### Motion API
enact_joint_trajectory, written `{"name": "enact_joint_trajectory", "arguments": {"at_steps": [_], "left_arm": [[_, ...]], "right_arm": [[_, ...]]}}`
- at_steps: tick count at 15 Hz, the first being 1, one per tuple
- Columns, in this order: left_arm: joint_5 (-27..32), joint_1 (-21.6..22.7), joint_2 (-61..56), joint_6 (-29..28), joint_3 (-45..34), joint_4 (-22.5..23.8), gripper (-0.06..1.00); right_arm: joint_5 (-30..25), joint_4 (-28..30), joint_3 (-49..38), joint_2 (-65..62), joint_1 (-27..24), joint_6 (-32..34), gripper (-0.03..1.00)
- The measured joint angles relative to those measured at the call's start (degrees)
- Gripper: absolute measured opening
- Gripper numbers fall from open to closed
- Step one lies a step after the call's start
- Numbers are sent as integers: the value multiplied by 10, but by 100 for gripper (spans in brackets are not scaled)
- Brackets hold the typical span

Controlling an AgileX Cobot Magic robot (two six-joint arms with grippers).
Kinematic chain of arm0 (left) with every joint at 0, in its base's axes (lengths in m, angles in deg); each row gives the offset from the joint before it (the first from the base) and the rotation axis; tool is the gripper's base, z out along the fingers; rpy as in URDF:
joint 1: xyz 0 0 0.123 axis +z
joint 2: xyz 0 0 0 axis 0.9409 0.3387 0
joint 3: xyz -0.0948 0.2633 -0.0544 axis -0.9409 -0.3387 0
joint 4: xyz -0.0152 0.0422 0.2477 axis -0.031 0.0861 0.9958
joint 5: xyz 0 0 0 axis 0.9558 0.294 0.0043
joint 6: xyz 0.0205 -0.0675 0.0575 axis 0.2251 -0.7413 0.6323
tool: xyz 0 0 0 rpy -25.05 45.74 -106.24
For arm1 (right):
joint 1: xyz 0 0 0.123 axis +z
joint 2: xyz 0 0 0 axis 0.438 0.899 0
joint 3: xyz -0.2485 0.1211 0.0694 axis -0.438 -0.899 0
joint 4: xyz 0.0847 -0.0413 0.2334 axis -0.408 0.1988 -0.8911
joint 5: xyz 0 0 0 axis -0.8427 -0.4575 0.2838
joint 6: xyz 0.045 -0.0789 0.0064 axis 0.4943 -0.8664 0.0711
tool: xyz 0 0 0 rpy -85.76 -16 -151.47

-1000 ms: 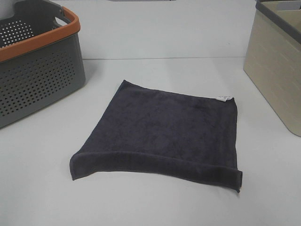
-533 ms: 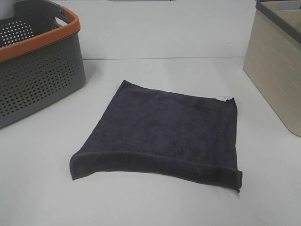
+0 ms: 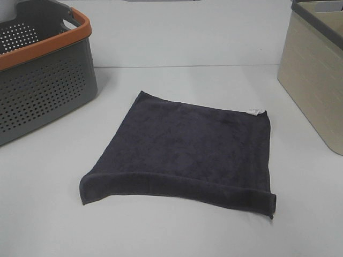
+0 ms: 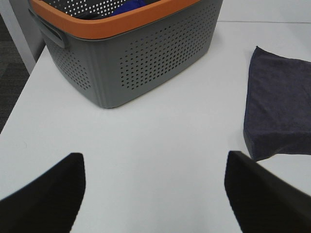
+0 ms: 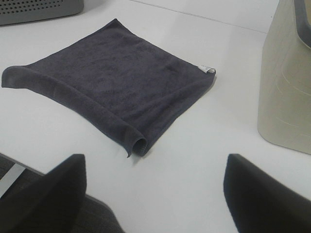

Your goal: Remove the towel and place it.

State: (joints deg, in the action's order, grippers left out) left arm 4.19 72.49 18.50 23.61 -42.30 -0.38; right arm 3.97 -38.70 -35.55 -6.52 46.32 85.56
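The towel (image 3: 187, 152) is a dark purplish-grey square cloth lying flat on the white table, its near edge rolled over, a small white tag (image 3: 255, 112) at its far right corner. It also shows in the left wrist view (image 4: 277, 114) and in the right wrist view (image 5: 114, 82). Neither gripper shows in the exterior high view. My left gripper (image 4: 153, 194) is open and empty over bare table, left of the towel. My right gripper (image 5: 153, 191) is open and empty, near the table's front edge, apart from the towel's rolled corner.
A grey perforated basket with an orange rim (image 3: 37, 75) stands at the back left; it shows in the left wrist view (image 4: 131, 53) with blue cloth inside. A beige bin (image 3: 316, 75) stands at the right, also in the right wrist view (image 5: 286, 87).
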Motion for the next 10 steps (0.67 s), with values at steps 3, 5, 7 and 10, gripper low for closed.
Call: {"name": "enact_joint_trajectory", "arguments": {"at_steps": [3,5,7,10], "left_arm": [[0,0,0,0,0,0,74],[0,0,0,0,0,0,74],[0,0,0,0,0,0,74],[0,0,0,0,0,-1,74]], "right_arm": [[0,0,0,0,0,0,76],[0,0,0,0,0,0,76],[0,0,0,0,0,0,76],[0,0,0,0,0,0,76]]}}
